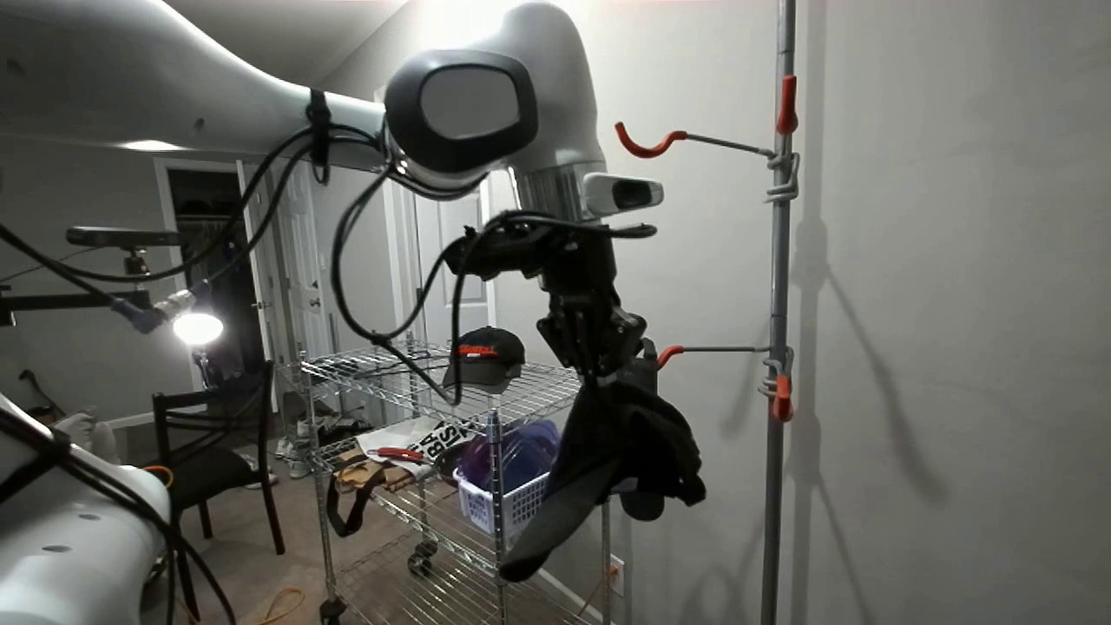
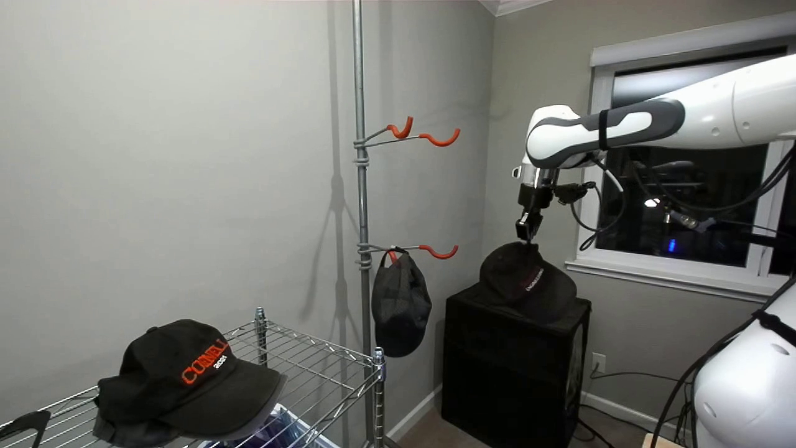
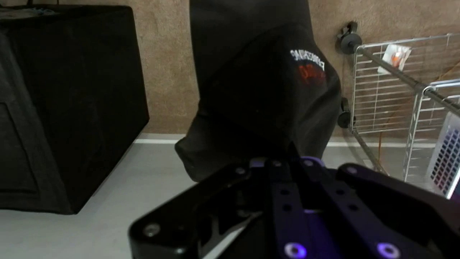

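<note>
My gripper [image 1: 599, 378] is shut on a black cap [image 1: 647, 438], pinching its cloth at the top so that the cap hangs below with its brim pointing down. In the wrist view white and red lettering shows on the held cap [image 3: 258, 93], and the gripper [image 3: 289, 158] covers the pinched part. An exterior view has the cap [image 2: 516, 274] in front of a black box. A second dark cap [image 2: 401, 305] hangs from a lower hook on the pole; the held cap partly hides it elsewhere. Another black cap [image 2: 186, 379] with orange lettering rests on the wire rack.
A grey metal pole [image 1: 779, 295] by the wall carries red-tipped hooks: two upper hooks [image 2: 440, 140] and two lower hooks [image 2: 439, 253]. The wire rack [image 2: 323, 351] stands nearby, with a white basket [image 1: 512, 503] on a lower shelf. A black box [image 2: 510, 373] fills the corner.
</note>
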`<state>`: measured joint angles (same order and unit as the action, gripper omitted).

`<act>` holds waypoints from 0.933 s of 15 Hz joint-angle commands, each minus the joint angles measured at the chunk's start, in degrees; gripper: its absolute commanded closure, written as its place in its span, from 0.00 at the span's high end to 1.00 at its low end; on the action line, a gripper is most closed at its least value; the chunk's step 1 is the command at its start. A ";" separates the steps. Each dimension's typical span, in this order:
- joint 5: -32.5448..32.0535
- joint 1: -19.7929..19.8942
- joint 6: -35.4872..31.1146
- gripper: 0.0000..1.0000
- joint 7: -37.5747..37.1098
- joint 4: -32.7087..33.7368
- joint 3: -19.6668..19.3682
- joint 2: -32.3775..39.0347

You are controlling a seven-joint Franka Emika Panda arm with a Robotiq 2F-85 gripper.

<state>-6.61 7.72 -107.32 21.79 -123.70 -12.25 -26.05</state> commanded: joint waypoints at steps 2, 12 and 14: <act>5.57 -0.99 -14.98 0.01 -0.36 -1.59 -2.69 7.66; 12.43 -2.86 -24.64 0.01 4.20 -3.32 -3.66 -1.27; 12.29 -3.37 -27.47 0.01 3.10 -3.21 -3.81 -0.88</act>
<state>4.06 5.64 -129.70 23.46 -125.51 -15.25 -26.64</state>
